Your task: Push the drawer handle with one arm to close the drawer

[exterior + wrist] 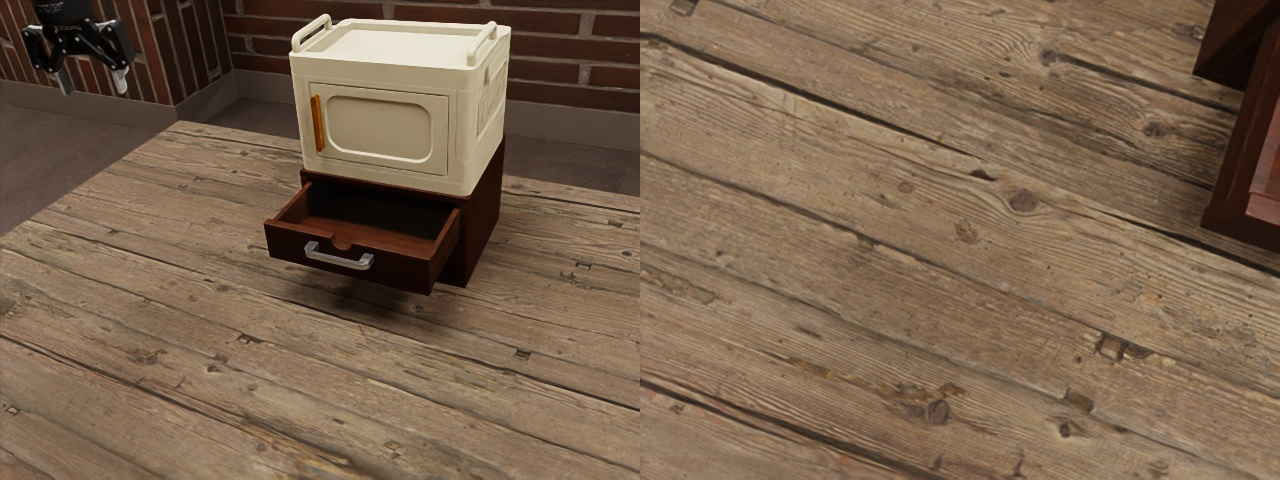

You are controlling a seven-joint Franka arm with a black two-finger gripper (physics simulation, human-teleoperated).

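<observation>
Because the drawer juts out, its silver, squared metal handle [340,258] presents itself first for pushing. Item: one dark reddish-brown wooden drawer [400,270], pulled well out, empty inside, in a matching low wooden cabinet [485,220]. Item: one cream box with rounded corners, top rails and an orange door handle [460,135], set on the cabinet, where its weight may steady things under a push. Item: one weathered plank table [200,280], bearing both; bare planks before the drawer leave an approach. Item: one black two-finger gripper [94,83], high at the exterior view's upper left, well apart from the handle, jaws spread and grasping nothing; held there, I judge, for clearance. Closing them could make a firmer pusher; off-centre pressure might skew the drawer.
</observation>
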